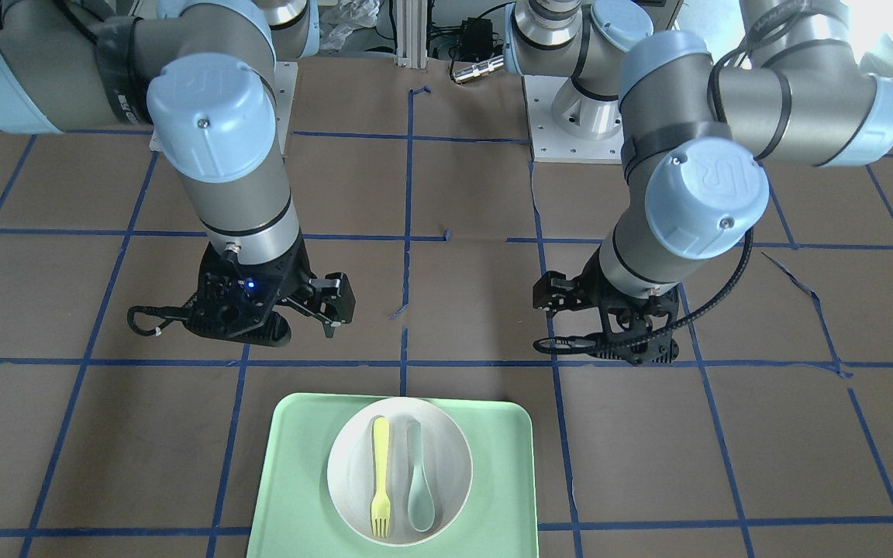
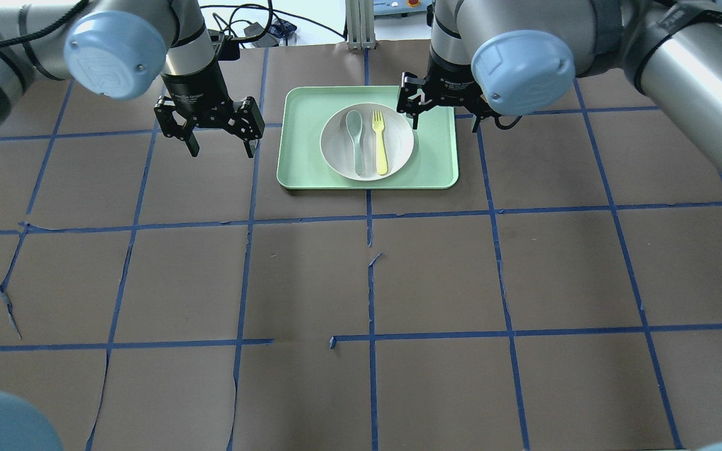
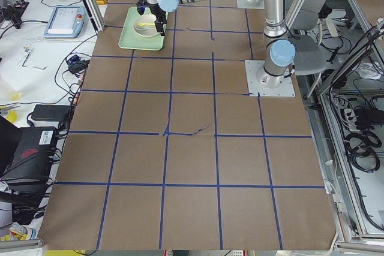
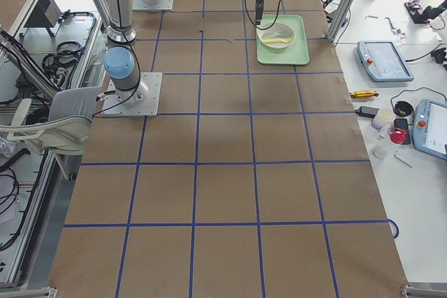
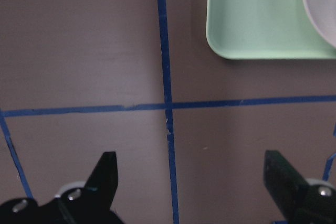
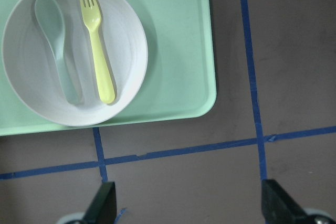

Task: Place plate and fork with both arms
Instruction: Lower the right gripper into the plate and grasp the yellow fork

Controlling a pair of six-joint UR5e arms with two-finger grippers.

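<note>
The off-white plate (image 2: 400,141) sits in the middle of the mint-green tray (image 2: 301,144) at the far side of the table. The pale-yellow fork (image 2: 380,144) lies on the plate beside a teal spoon (image 2: 356,138). My left gripper (image 2: 222,141) is open and empty, above the table to the left of the tray. My right gripper (image 2: 444,119) is open and empty, above the tray's near right corner. The right wrist view shows the plate (image 6: 128,45) and the fork (image 6: 97,51) ahead of the open fingers. The left wrist view shows only a corner of the tray (image 5: 252,19).
The table is covered in brown paper with a grid of blue tape (image 2: 370,282). Both arm bases (image 1: 574,116) stand at the robot's side. Tablets, cables and tools lie on side benches (image 4: 405,102) off the table.
</note>
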